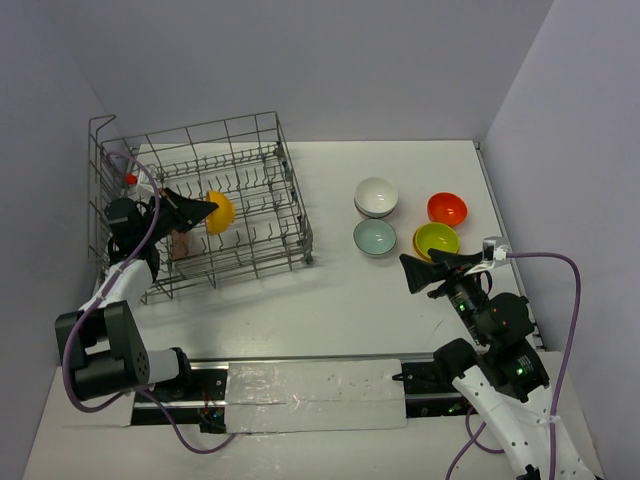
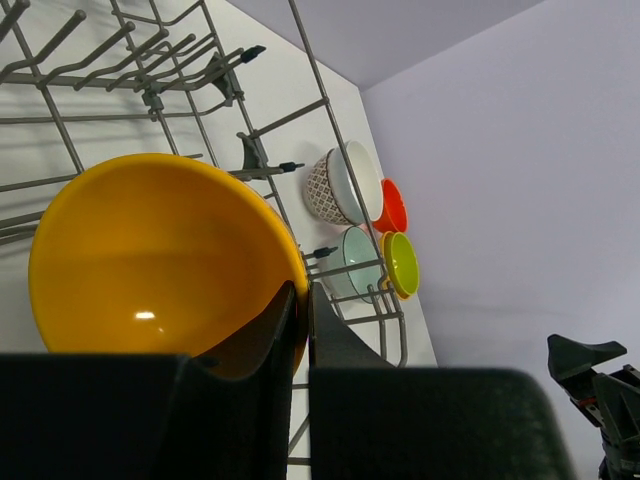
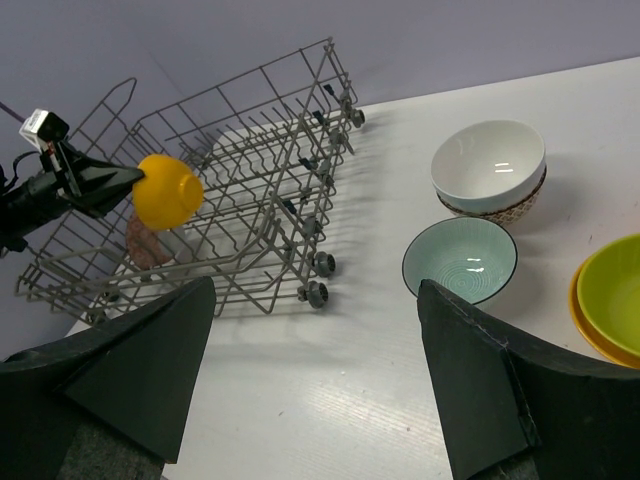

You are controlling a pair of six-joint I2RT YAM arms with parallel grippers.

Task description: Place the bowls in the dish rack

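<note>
The grey wire dish rack [image 1: 297, 200] stands at the far left of the table. My left gripper [image 1: 210, 209] is inside it, shut on the rim of an orange bowl [image 1: 221, 213], which hangs tilted above the tines. The left wrist view shows the fingertips [image 2: 330, 325] pinching that bowl's [image 2: 150, 260] rim. A pinkish bowl [image 1: 180, 243] sits in the rack. To the right stand a white bowl [image 1: 376, 195] stacked on a speckled one, a pale green bowl [image 1: 375, 237], a red bowl [image 1: 447, 209] and a lime green bowl [image 1: 437, 240]. My right gripper [image 1: 432, 266] is open and empty near them.
The lime green bowl [image 3: 610, 290] sits on top of another orange bowl. The rack [image 3: 260, 170] has small wheels on its near right corner. Grey walls close in the table at the back and on both sides. The right arm's purple cable loops along the right edge.
</note>
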